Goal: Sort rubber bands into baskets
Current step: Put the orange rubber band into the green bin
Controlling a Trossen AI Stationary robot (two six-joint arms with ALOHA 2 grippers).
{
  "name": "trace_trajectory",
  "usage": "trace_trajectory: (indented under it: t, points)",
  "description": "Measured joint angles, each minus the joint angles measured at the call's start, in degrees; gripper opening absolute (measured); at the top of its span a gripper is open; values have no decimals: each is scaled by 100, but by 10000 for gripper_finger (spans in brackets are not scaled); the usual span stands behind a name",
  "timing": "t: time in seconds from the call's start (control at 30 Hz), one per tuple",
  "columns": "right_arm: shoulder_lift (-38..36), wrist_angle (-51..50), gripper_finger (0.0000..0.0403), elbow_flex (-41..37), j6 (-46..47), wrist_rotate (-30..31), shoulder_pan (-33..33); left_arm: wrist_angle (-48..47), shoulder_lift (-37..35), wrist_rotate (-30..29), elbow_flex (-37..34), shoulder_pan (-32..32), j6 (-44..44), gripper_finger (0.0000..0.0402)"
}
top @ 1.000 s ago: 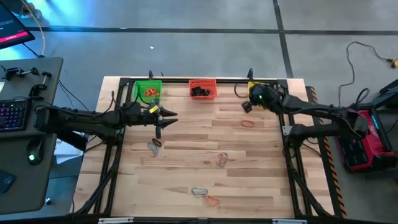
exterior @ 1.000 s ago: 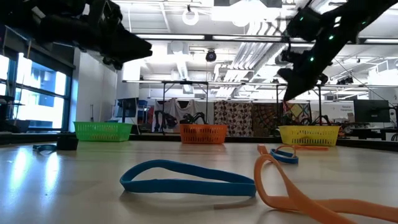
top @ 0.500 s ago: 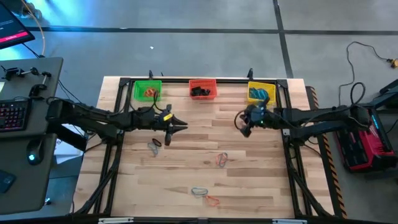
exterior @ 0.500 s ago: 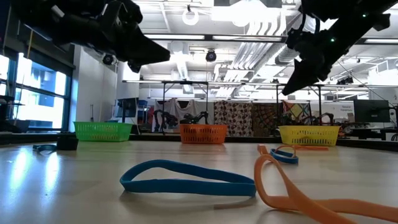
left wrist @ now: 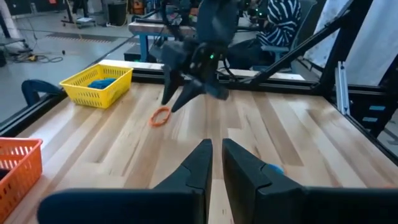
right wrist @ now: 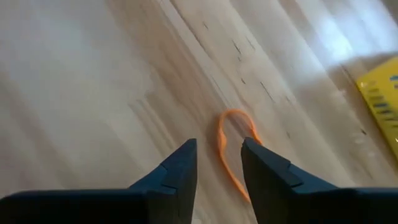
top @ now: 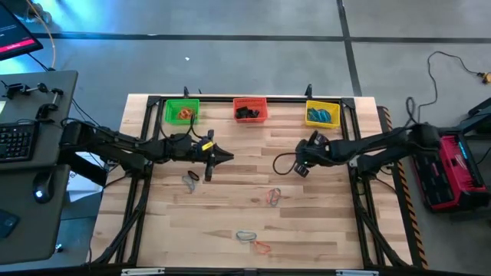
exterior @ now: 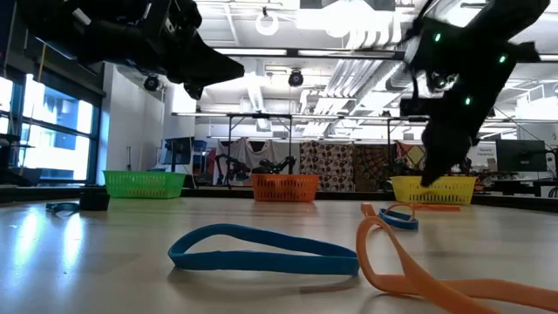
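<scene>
Item, orange rubber band (right wrist: 233,149) lying flat on counter (top: 253,165) near yellow basket (top: 323,113): I am straddling it with right hand (right wrist: 217,163), fingers parted, centring before pinching; left hand (left wrist: 213,163) nearly closed, empty.

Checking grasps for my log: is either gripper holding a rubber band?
No. The left gripper is nearly shut and empty; the right gripper is open above an orange rubber band.

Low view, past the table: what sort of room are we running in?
Probably an open lab or workshop. Exposed ducts and strip lights run overhead, metal-framed benches stand behind the baskets, and the high view shows a bare concrete floor with a keyboard desk beside the table.
</scene>
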Motion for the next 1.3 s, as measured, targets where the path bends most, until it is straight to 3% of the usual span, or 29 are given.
trace_trajectory:
  t: [0.4,0.63,1.0,1.17,1.3]
  points:
    - [1191,407,110,26,1,9,-335,-11,0,22,-2,-70,11,26]
    - [970,739,11,58,-79,-121,-369,-184,0,153,-4,-70,8,26]
    - [621,3019,7,76,-761,-1064,57,-286,0,-6,-7,-253,552,26]
    - [619,1971,15,76,-5,-445,25,-299,0,-156,-7,-348,564,26]
    - [619,1026,50,76,505,-315,-262,-295,0,-296,-7,-352,576,26]
